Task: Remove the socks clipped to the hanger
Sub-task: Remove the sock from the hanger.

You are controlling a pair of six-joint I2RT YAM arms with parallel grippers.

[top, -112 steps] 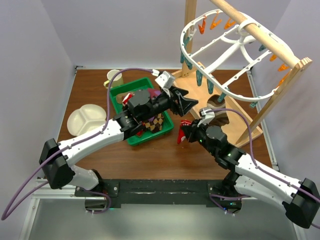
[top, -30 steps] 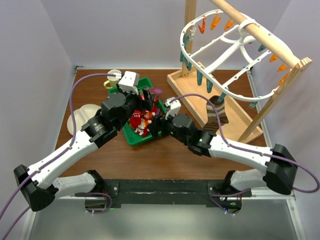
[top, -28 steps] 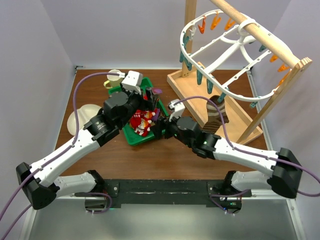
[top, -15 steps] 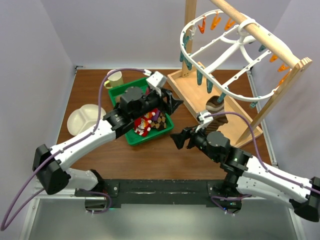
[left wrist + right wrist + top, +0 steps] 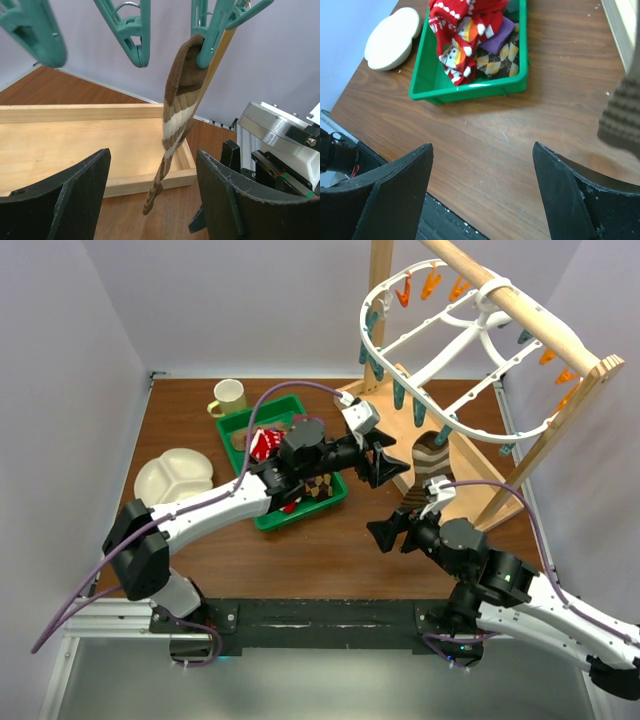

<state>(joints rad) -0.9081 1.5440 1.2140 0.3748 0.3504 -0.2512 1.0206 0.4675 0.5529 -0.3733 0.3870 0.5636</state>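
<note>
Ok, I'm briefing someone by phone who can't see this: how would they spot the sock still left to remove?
Find the wooden stand at the right, where a white oval hanger hangs from its rail. One sock dangles from a teal clip on its near rim. It is brown with cream stripes, and the neighbouring clips are empty.

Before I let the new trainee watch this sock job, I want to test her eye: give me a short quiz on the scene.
1. True or false: the brown striped sock hangs from a teal clip.
2. Which open pincer faces that sock? A: left pincer. B: right pincer.
3. Fill in: the top socks in the green bin are mostly ___.
Key: 1 true; 2 A; 3 red.
</note>
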